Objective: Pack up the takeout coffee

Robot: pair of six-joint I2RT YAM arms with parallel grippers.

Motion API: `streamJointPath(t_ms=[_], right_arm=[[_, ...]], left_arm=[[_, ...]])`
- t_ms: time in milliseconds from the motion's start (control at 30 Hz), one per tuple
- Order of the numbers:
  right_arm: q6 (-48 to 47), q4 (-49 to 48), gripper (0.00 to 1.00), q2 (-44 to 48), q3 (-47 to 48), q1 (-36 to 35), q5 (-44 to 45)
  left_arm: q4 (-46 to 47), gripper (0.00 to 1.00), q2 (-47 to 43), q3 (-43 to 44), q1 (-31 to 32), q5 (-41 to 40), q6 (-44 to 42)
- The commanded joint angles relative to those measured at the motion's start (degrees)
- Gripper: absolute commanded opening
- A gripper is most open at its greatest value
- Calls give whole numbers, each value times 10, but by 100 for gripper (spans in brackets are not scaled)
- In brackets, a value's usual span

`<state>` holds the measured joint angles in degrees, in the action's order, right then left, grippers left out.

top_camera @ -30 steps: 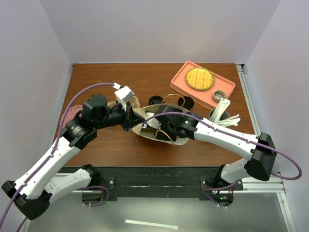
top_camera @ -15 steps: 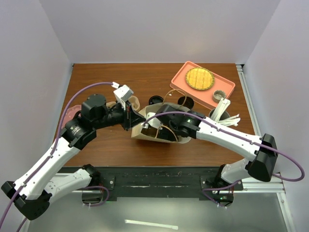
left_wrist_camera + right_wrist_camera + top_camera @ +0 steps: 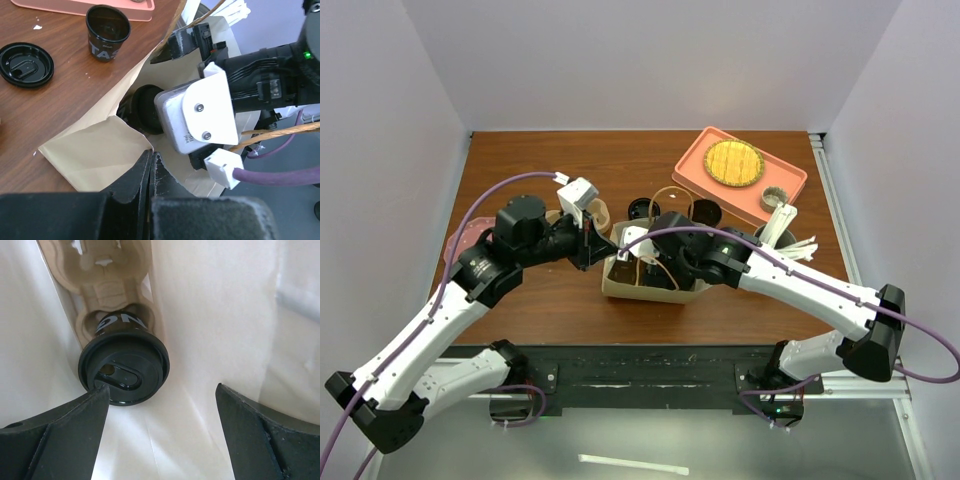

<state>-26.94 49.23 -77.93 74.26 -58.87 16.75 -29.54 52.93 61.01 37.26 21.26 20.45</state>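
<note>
Top: left gripper (image 3: 597, 247) is pinched on the left rim of the bag (image 3: 630, 290), which stands mouth-up mid-tabletop (image 3: 540, 160). Right arm (image 3: 790, 285) goes into the bag mouth wrist-first, and its far end is hidden inside. There's something dark in the bag, probably the coffee, but I can't confirm it from here. Behind the bag are a loose lid (image 3: 640, 208) and an open cup (image 3: 706, 212), both on the tabletop, near each other but apart. The tray (image 3: 790, 178) is back right, with the utensil cup (image 3: 772, 238) just in front of it.

Left wrist: the jaws are together, clamped on the bag's paper edge, and a folded flap spreads out past the tips. The right arm's white wrist housing fills the bag mouth. The open cup stands upright with no lid. The loose lid lies flat to its left, not touching it. The tray edge runs along the top of the frame.

Right wrist: looking down into the bag, white walls all round. The coffee (image 3: 125, 367) has its lid on and sits in a pocket of the carrier (image 3: 100, 285) at the bottom of the bag. Right gripper (image 3: 160, 390) has its jaws wide apart and holds nothing. The cup is just past the tip of the finger on the frame's left. I can't tell whether lid and finger touch.
</note>
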Motion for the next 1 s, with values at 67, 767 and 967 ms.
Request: streamJointPath(t_ms=[67, 767, 967], right_arm=[[13, 8, 90, 9, 44, -3, -18], [53, 20, 89, 6, 142, -3, -36], [62, 20, 88, 7, 165, -3, -14]], left_arm=[[-15, 0, 10, 12, 1, -18, 12], [-45, 13, 37, 50, 0, -54, 15], [-46, 17, 47, 70, 1, -55, 12]])
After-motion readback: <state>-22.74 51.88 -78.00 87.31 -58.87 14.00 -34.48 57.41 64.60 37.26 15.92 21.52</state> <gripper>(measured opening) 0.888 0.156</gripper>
